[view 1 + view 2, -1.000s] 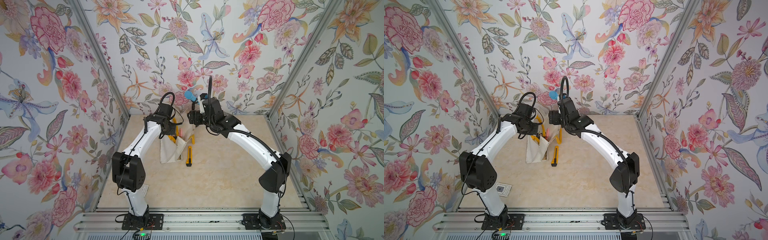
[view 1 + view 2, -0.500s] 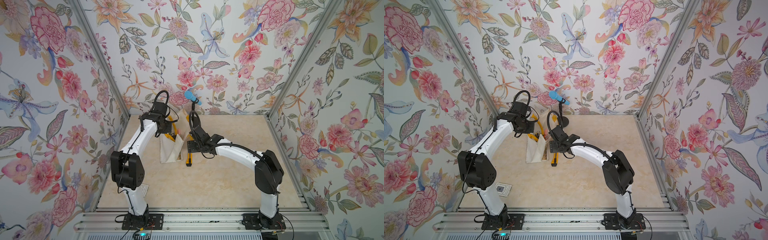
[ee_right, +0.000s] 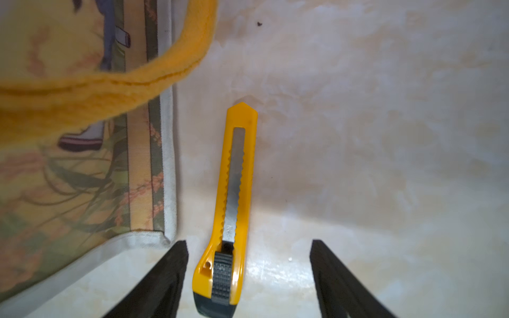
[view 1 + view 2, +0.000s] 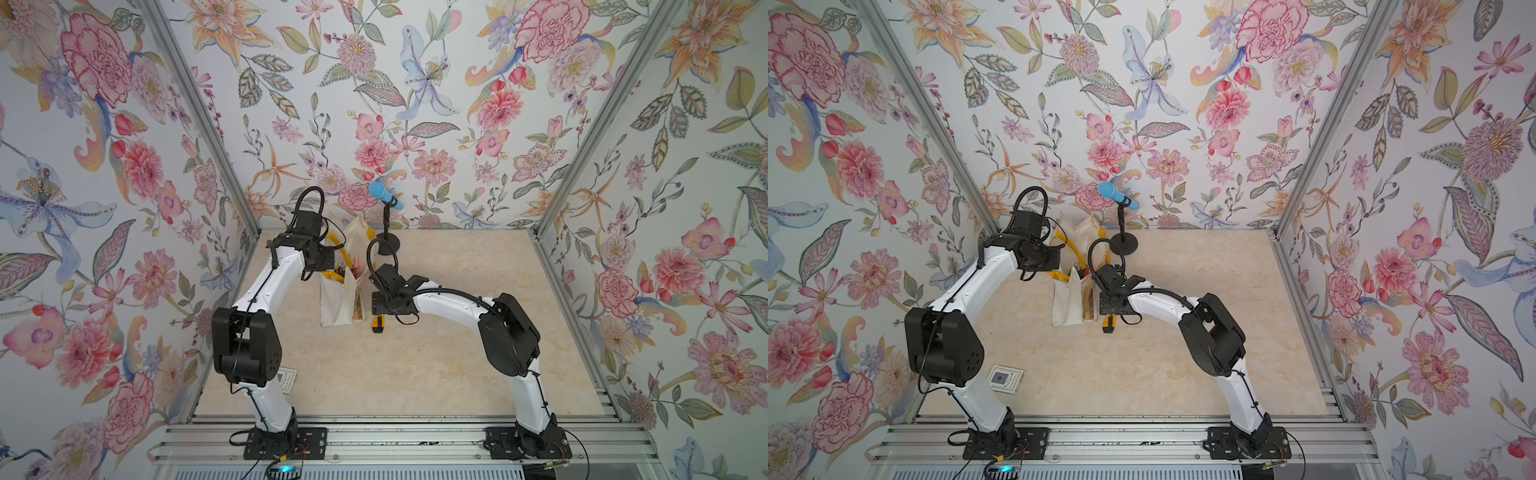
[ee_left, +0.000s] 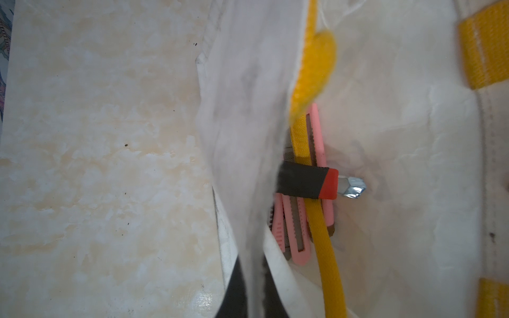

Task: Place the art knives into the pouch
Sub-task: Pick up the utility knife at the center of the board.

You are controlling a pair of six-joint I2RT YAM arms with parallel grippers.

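The yellow art knife (image 3: 237, 192) lies flat on the table just beside the pouch (image 3: 82, 179); only its yellow and black end (image 4: 378, 325) shows past my right wrist in both top views. My right gripper (image 3: 248, 242) is open low over the knife's slider end, one finger on each side, not touching it. The off-white pouch (image 4: 338, 291) stands with its mouth lifted. My left gripper (image 5: 253, 264) is shut on the pouch's canvas edge (image 5: 248, 137). A yellow handle (image 3: 110, 82) hangs across the right wrist view.
Inside the pouch lie pink knives (image 5: 297, 236) and a black and red tool (image 5: 305, 183) with a metal tip. A blue microphone (image 4: 384, 195) on a black stand is behind the pouch. A small white card (image 4: 1005, 378) lies near the left arm's base.
My right arm has come down from above the pouch to the yellow knife on the table, its jaws narrowing a little. My left gripper still holds the pouch edge at about the same height.
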